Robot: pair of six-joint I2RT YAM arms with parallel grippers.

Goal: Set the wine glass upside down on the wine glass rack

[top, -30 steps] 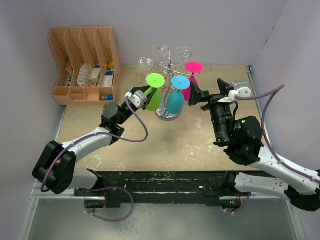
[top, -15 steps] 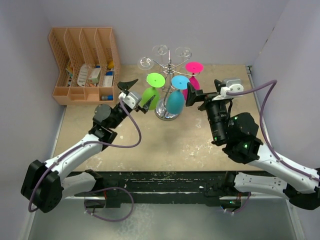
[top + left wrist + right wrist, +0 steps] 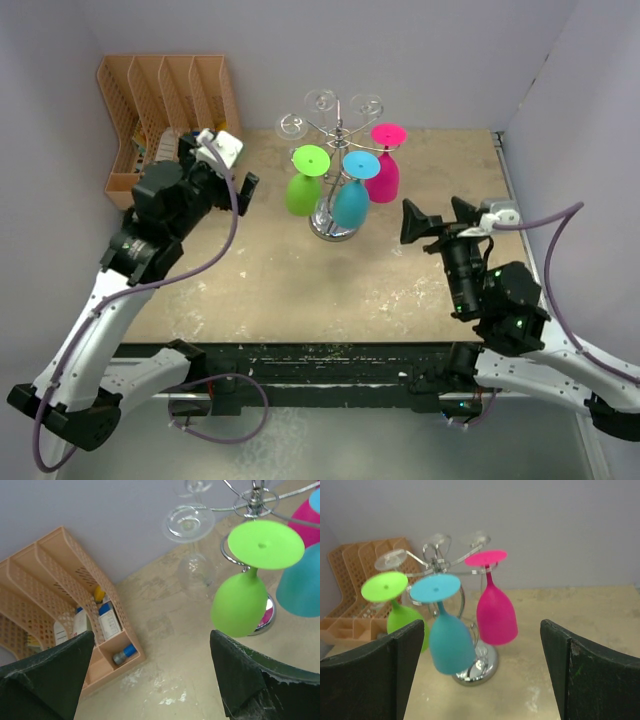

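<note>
The chrome wine glass rack stands mid-table toward the back. Upside down on its arms hang a green wine glass, a blue one and a pink one. Clear glasses hang on its rear arms. My left gripper is open and empty, raised left of the green glass and apart from it. Open and empty too, my right gripper sits to the right of the rack, facing the blue glass and pink glass.
An orange slotted organiser holding small bottles and packets stands at the back left, just behind my left wrist; it also fills the left of the left wrist view. Grey walls close in the table on the left, back and right.
My left gripper opened and let go of the green glass, which now hangs on the rack. The left arm pulled back up and left toward the organiser. The right arm drew back toward the near right.
</note>
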